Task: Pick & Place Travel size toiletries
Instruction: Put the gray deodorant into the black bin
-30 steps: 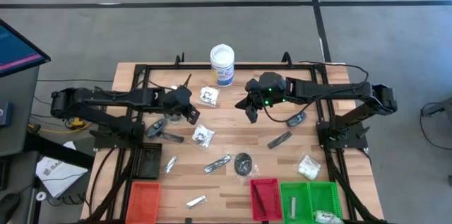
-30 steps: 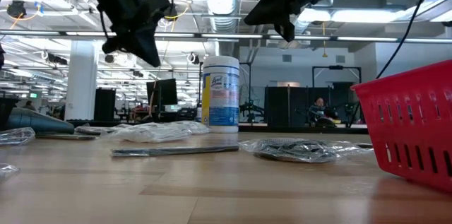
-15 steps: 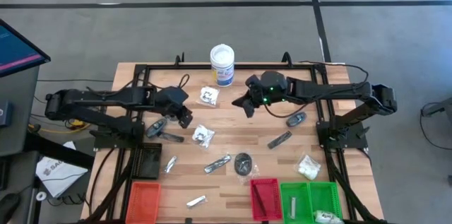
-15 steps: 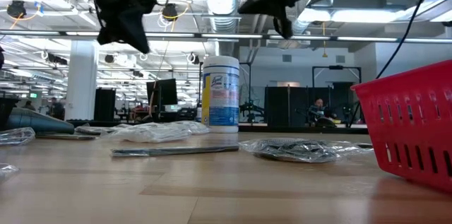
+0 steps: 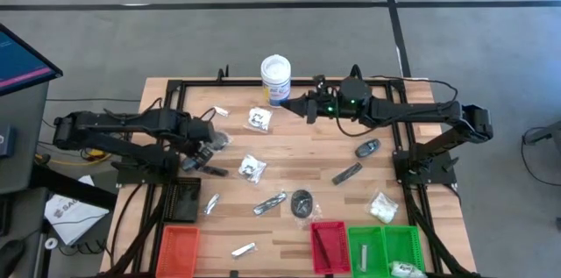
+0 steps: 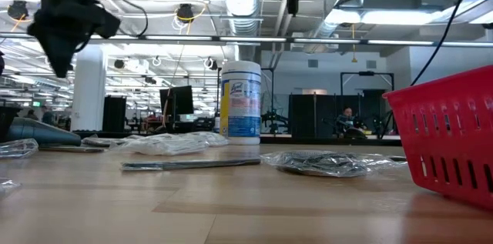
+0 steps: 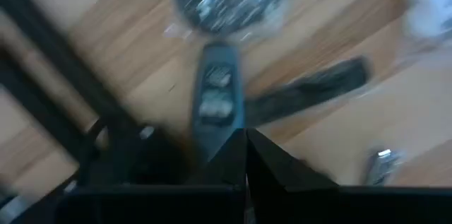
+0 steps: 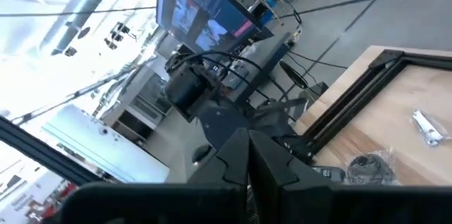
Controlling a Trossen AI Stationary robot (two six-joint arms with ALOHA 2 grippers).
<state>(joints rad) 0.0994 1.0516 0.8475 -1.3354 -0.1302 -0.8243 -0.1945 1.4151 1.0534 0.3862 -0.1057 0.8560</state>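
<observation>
Two end effectors, left (image 5: 213, 142) and right (image 5: 306, 107), both closed, empty; three trays: orange (image 5: 178, 249), red (image 5: 329, 247), green (image 5: 386, 247).

Three trays (image 5: 329, 245) beside one white tub (image 5: 275, 80); roughly eleven small toiletries (image 5: 252, 167) scattered between.

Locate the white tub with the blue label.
In the high view the white tub stands upright at the table's far edge near the middle, just left of the right tool.
</observation>
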